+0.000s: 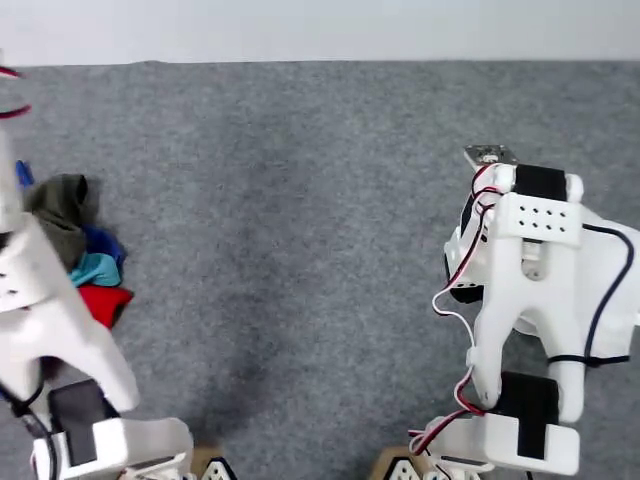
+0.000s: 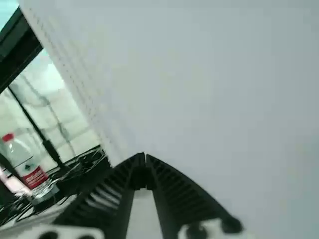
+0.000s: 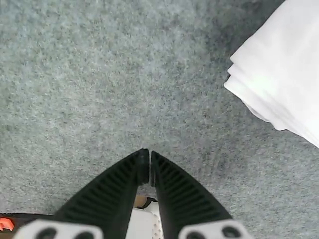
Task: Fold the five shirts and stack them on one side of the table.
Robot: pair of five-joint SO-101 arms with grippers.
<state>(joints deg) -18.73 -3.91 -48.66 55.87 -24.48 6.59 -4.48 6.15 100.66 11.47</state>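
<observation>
A heap of crumpled shirts lies at the table's left edge: an olive shirt (image 1: 60, 205) on top, then a blue shirt (image 1: 106, 241), a teal shirt (image 1: 94, 268) and a red shirt (image 1: 104, 301). The left arm (image 1: 50, 330) rises beside the heap. My left gripper (image 2: 145, 158) is shut on nothing and points up at a white wall. My right gripper (image 3: 149, 153) is shut and empty, hanging just above the bare grey felt. A folded white shirt (image 3: 279, 79) lies on the mat a short way off from its tips.
Grey felt (image 1: 290, 230) covers the whole table, with open room across the middle and back. The right arm (image 1: 530, 290) stands folded over the right side. Past the wall's edge, the left wrist view shows a window and a plastic bottle (image 2: 25, 164).
</observation>
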